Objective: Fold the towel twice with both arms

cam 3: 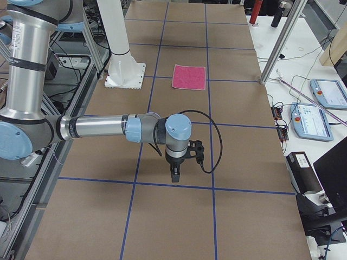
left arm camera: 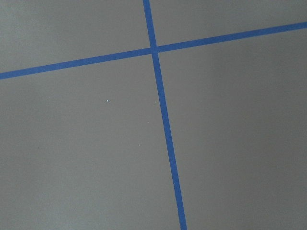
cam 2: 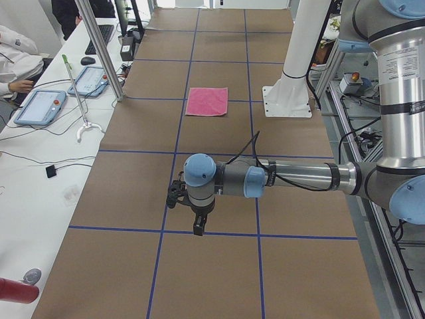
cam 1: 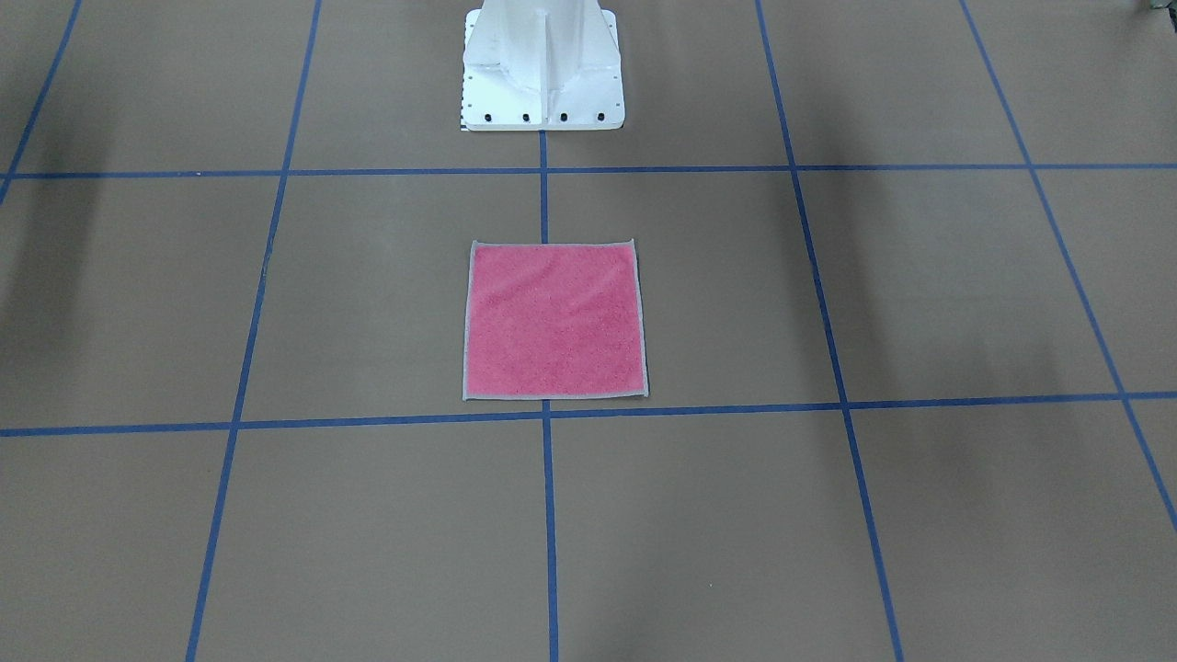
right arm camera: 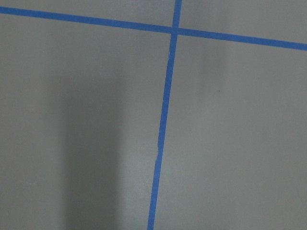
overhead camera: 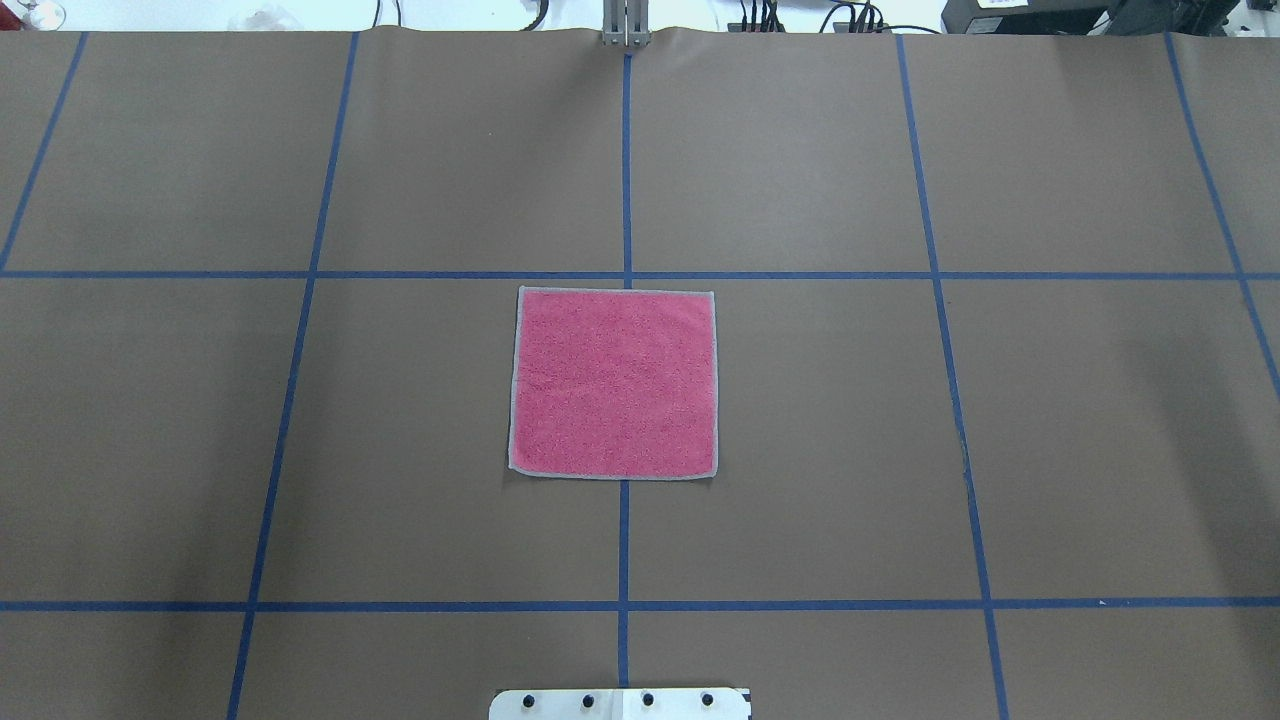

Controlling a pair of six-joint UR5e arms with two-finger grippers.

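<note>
The towel (cam 1: 554, 320) lies flat and unfolded, pink face up, in the middle of the table, just in front of the pedestal; it also shows in the overhead view (overhead camera: 614, 382) and both side views (cam 2: 206, 102) (cam 3: 189, 77). Neither arm appears in the overhead or front-facing views. My left gripper (cam 2: 198, 226) hangs over bare table far from the towel, toward the table's left end. My right gripper (cam 3: 174, 176) hangs likewise toward the right end. I cannot tell whether either is open or shut. Both wrist views show only brown table and blue tape lines.
The white bolted pedestal (cam 1: 542, 74) stands at the robot's side of the towel. Blue tape lines (overhead camera: 625, 275) grid the brown table. An operators' bench with tablets (cam 2: 41, 106) and a metal post (cam 2: 99, 46) runs along the far side, with two more tablets in the right side view.
</note>
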